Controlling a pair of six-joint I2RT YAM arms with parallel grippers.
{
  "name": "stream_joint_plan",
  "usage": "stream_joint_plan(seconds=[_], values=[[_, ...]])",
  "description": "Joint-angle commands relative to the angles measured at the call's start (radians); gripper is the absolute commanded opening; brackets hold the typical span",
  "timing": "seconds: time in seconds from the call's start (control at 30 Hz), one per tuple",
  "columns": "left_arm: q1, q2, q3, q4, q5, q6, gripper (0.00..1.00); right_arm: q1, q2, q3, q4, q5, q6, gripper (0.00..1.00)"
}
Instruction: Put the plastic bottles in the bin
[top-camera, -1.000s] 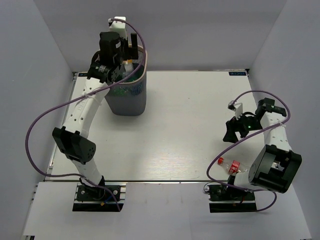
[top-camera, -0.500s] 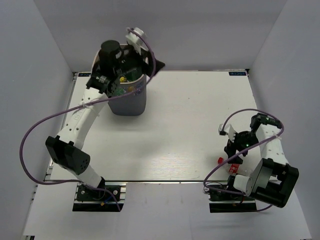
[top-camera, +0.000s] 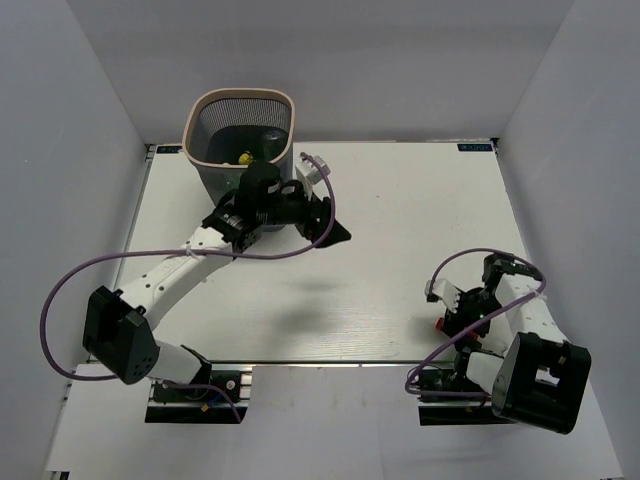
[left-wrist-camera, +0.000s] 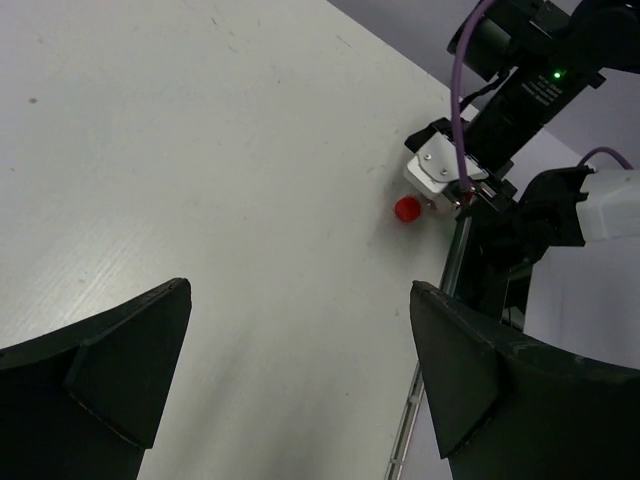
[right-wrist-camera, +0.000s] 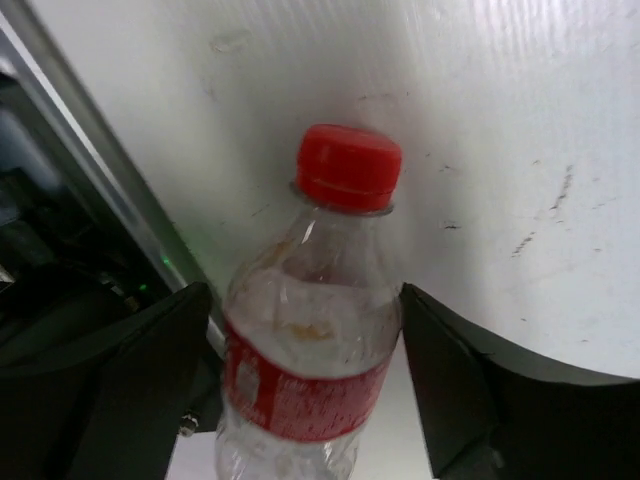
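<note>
One plastic bottle (right-wrist-camera: 310, 350), clear with a red cap (right-wrist-camera: 348, 165) and a red label, lies on the white table near its front right edge. In the top view only its cap and a bit of its label show. My right gripper (right-wrist-camera: 305, 290) is open with a jaw on each side of the bottle's shoulder, close against it; in the top view it (top-camera: 455, 318) sits low over the bottle. My left gripper (top-camera: 328, 228) is open and empty above the table, right of the bin (top-camera: 200, 108). In the left wrist view the gripper (left-wrist-camera: 300, 300) frames bare table, with the red cap (left-wrist-camera: 407, 209) far off.
The bin stands at the table's far left corner; small items, one with yellow (top-camera: 243, 157), show dimly inside it. The table's front rail (right-wrist-camera: 80, 170) runs right beside the bottle. The right arm's purple cable (top-camera: 430, 290) loops over the table.
My left arm has swung from above the bin down and right over the table, its gripper empty. My right gripper has come down around the bottle near the front edge.
</note>
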Motion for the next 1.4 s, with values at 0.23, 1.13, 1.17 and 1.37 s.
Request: stream_joint_plan(seconds=[0.23,1.13,1.17,1.37], values=[[-0.069,-0.177,-0.236,-0.049,-0.08,-0.02,1.0,0.006,0.021,-0.016,0.089,0.017,0.06,0.36],[-0.174,-0.331,-0.646,0.034,-0.175,-0.241,1.0,0.705,0.82,1.582,1.399,-0.447,1.436,0.04],[-0.174,-0.34,-0.657,0.034,-0.175,-0.241,1.0,0.721,0.859,1.648,1.402,-0.445,1.439,0.04],[-0.184,-0.331,-0.666,0.053,-0.186,-0.25,1.0,0.793,0.884,1.44,1.826,-0.361,1.585,0.04]])
